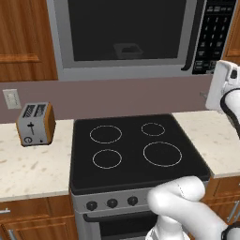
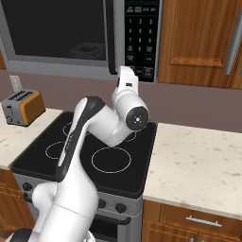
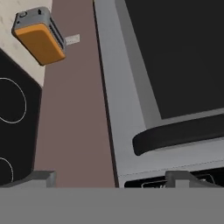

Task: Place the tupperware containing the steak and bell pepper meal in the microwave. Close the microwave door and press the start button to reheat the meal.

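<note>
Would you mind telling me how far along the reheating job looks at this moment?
Done: the tupperware shows behind the glass of the microwave door, which looks closed. In hand: the gripper is up at the microwave's lower right, by the keypad, jaws apart and empty. Left: pressing start.

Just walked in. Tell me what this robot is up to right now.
The white arm is raised toward the microwave above the stove. The microwave door is shut, and a faint container shape, probably the tupperware, shows behind the glass. The gripper sits at the keypad panel, just below the door handle, fingers spread and holding nothing. Pressing start looks like the step left. A toaster stands on the counter.
</note>
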